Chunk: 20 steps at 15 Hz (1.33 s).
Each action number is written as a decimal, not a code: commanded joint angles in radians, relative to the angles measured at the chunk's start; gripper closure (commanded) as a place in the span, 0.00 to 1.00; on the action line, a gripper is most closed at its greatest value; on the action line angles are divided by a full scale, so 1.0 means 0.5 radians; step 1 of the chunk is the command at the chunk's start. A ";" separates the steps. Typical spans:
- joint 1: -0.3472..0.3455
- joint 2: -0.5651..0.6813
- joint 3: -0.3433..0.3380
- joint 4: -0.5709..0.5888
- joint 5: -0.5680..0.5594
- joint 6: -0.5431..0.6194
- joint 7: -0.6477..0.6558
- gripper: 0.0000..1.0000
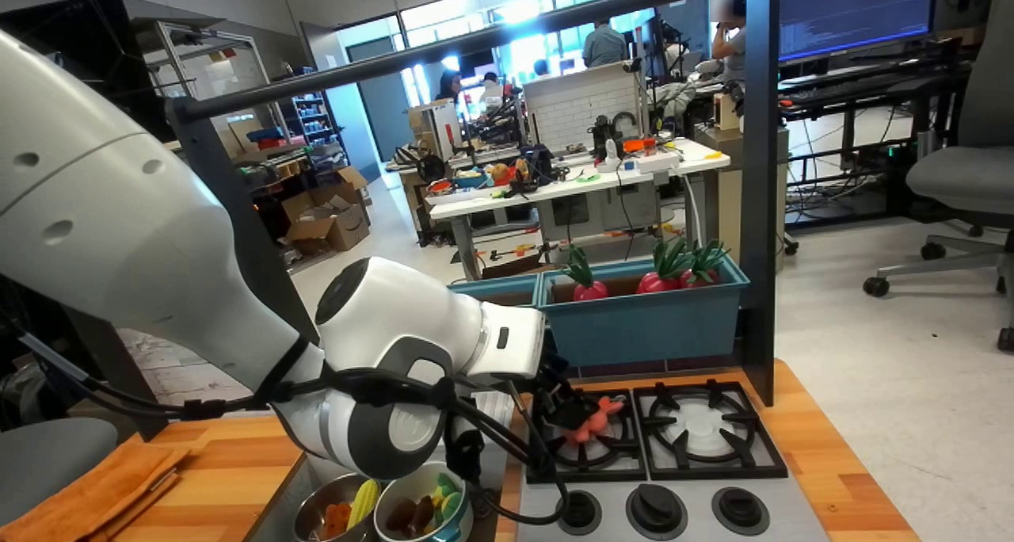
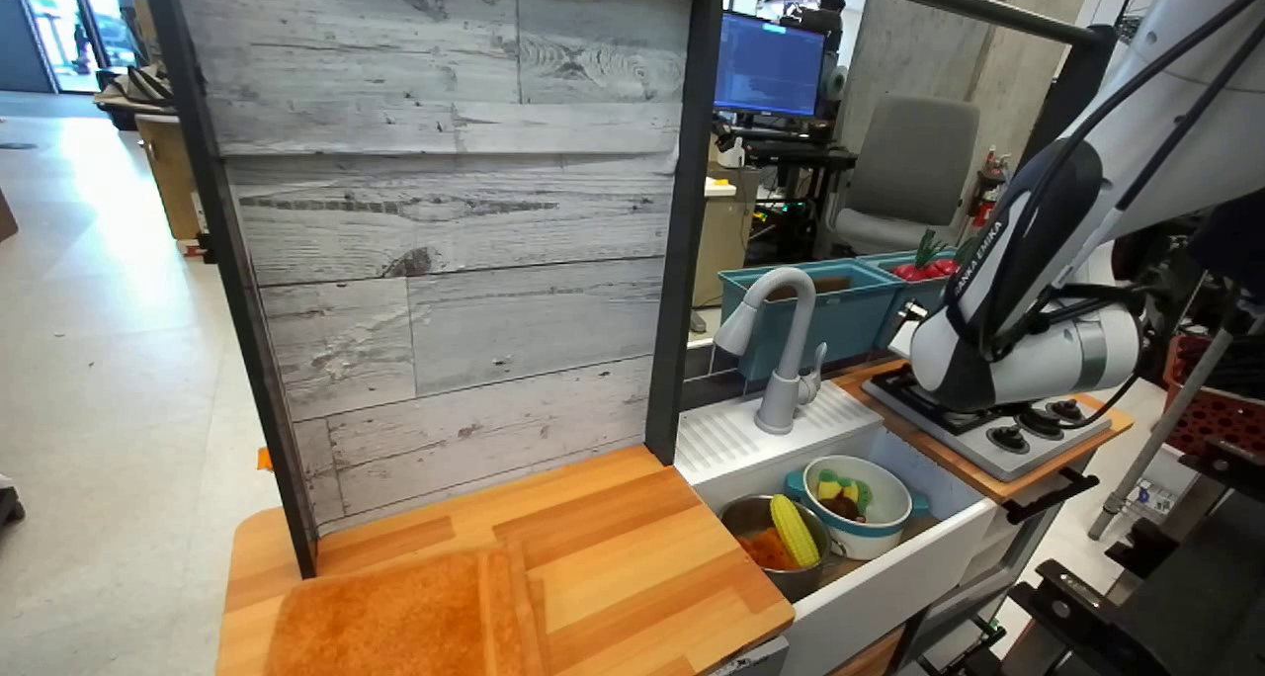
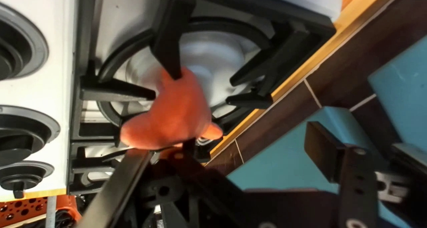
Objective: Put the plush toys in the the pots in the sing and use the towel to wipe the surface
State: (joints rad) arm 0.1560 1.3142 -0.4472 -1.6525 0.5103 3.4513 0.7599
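Towel (image 2: 395,622) on countertop (image 2: 632,557), chair (image 2: 911,177) beyond

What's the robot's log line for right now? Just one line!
gripper: open | red-orange plush toy: on burner grate | corn cob: in metal pot, sink | orange towel: on wooden countertop

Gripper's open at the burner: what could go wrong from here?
The open gripper has the red-orange toy off to one side, so closing might miss it. In the wrist view a grate prong overlaps the toy and could snag it. The yellow corn reaches the rim of the metal pot; a drop there might dislodge it.
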 commanded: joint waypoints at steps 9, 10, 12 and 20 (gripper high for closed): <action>0.041 -0.123 0.006 -0.223 0.178 -0.080 -0.291 0.00; 0.008 -0.149 0.061 -0.233 0.268 -0.070 -0.436 0.00; -0.040 -0.172 0.121 -0.262 0.253 -0.033 -0.481 0.25; -0.044 -0.152 0.160 -0.238 0.342 -0.011 -0.583 0.79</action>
State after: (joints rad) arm 0.1490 1.2738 -0.3984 -1.7559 0.6392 3.4425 0.5288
